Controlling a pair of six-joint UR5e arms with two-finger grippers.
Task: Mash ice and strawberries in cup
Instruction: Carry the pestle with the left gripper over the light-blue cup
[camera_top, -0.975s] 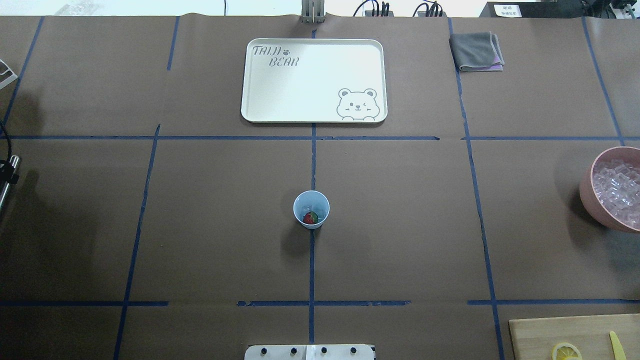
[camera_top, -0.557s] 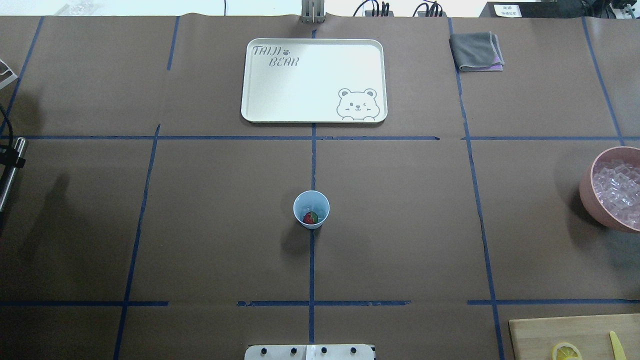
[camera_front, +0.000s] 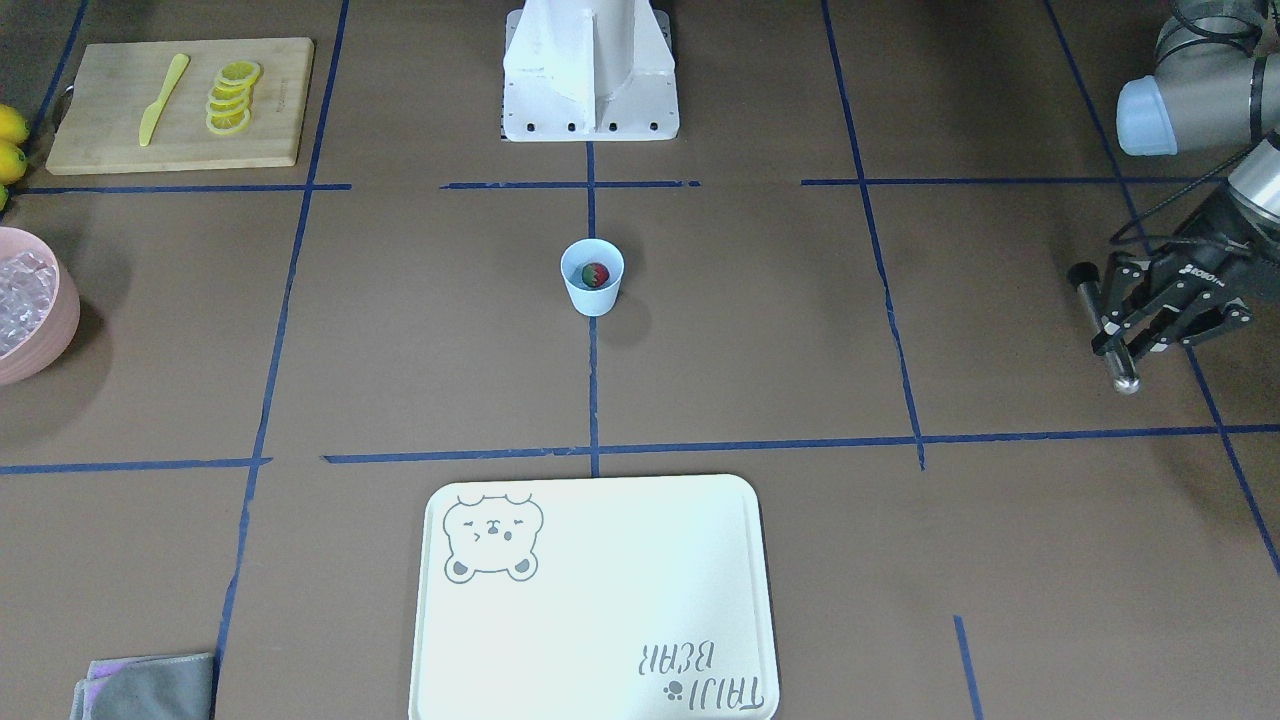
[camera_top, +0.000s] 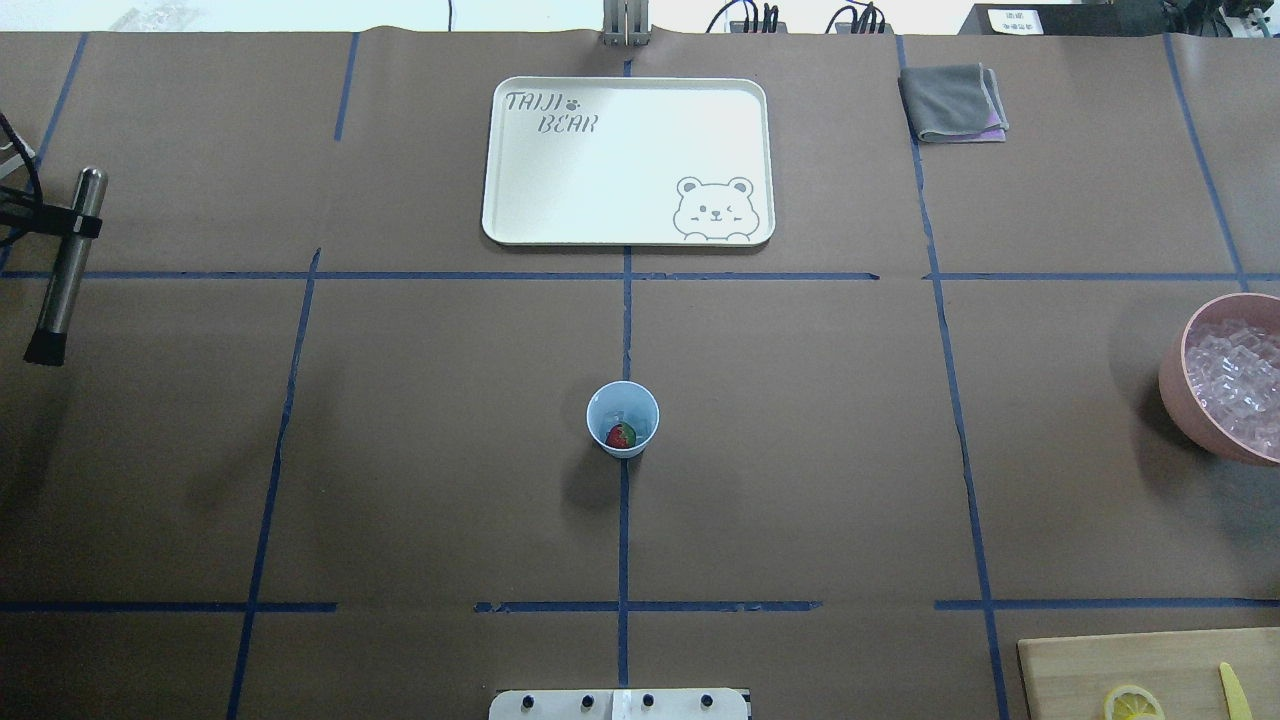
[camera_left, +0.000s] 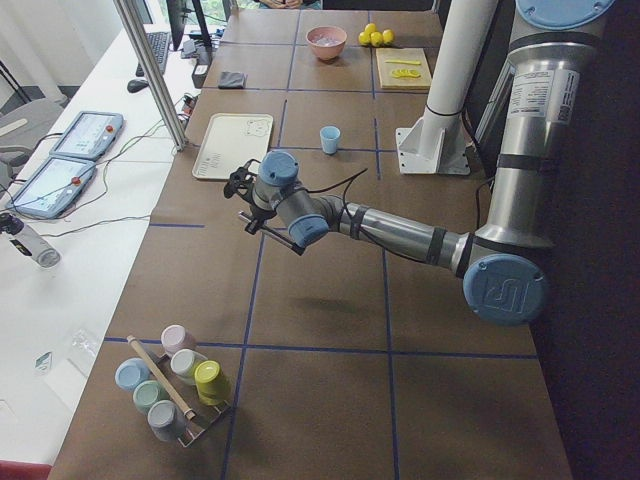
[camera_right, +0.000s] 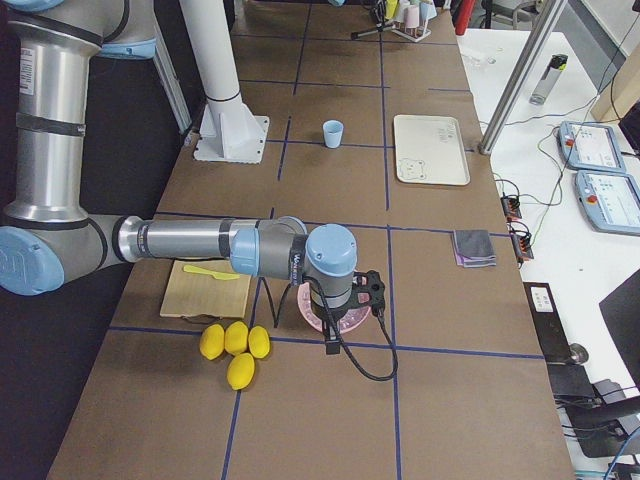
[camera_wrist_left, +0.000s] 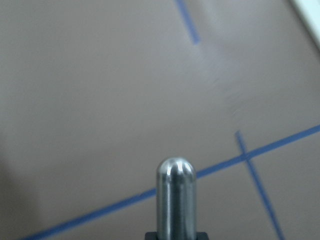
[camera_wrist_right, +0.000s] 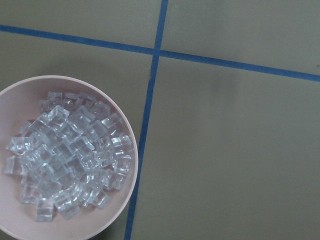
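The small pale-blue plastic cup (camera_top: 622, 402) is standing in the middle of the overhead view, right on the blue tape line. One tiny red strawberry (camera_top: 619, 436) with a green top is lying inside it, at the bottom. I cannot tell if any ice is in the cup yet.

The left pincer (camera_front: 1112, 322) is squeezing tight around a long shiny metal rod (camera_top: 68, 250) with a round silver tip and a black end. In the overhead view the rod is hanging at the far left edge, in the upper half. It is running almost straight up and down the frame, with the silver tip toward the top and the black end toward the bottom. So it is pointing along the table, not down into the cup.

From the rod, the cup is lying to the right and lower in the frame, well apart. I think the rod needs to travel that way and tip up on end over the cup's mouth before any mashing.

The small clear ice cubes (camera_wrist_right: 75, 155) are heaped in a round pink bowl (camera_wrist_right: 20, 105) at the right edge of the overhead view, also well apart from the cup. The right pincer (camera_right: 333, 340) is hovering near that bowl. It is wide open.
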